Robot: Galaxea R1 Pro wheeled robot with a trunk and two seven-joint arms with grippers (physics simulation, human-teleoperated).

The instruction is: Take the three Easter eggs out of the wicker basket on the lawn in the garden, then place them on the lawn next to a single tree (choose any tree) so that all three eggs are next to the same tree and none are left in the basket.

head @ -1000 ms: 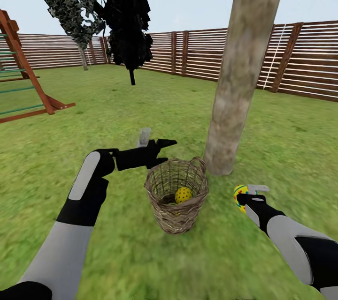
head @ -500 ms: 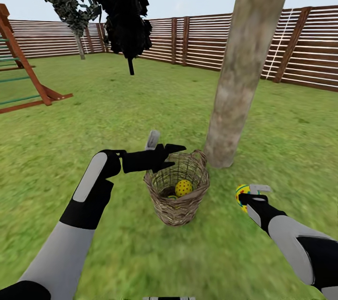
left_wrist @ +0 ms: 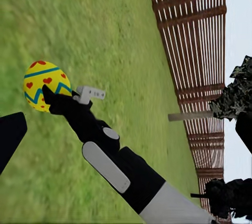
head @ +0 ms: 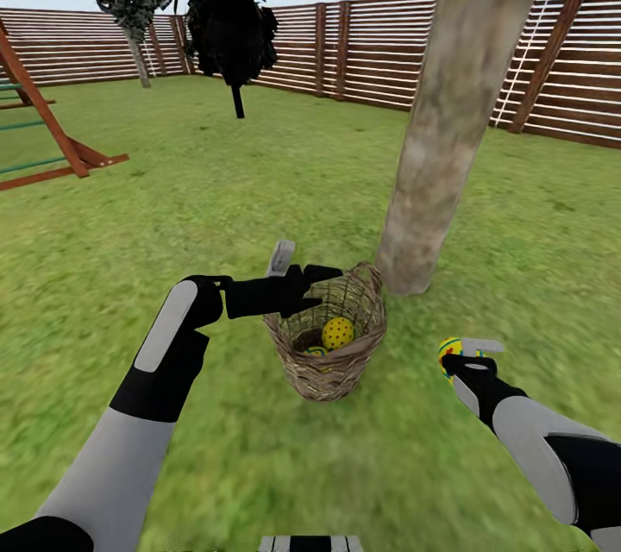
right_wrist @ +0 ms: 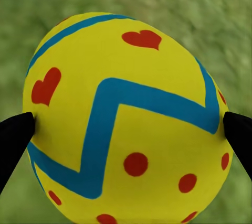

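Your left tool (head: 312, 276) hangs spread, empty, over the wicker basket (head: 326, 343), two Easter eggs (head: 337, 332) below it. Right of the basket, your right tool (head: 455, 359) is clamped on the third egg (head: 448, 350), not yet on the lawn (head: 259, 190).

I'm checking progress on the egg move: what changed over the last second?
The left gripper moved from beside the brown woven wicker basket to over its rim. The head camera shifted too. Unchanged: the right gripper grips one yellow, blue-zigzag Easter egg above the grass; eggs remain inside the basket.
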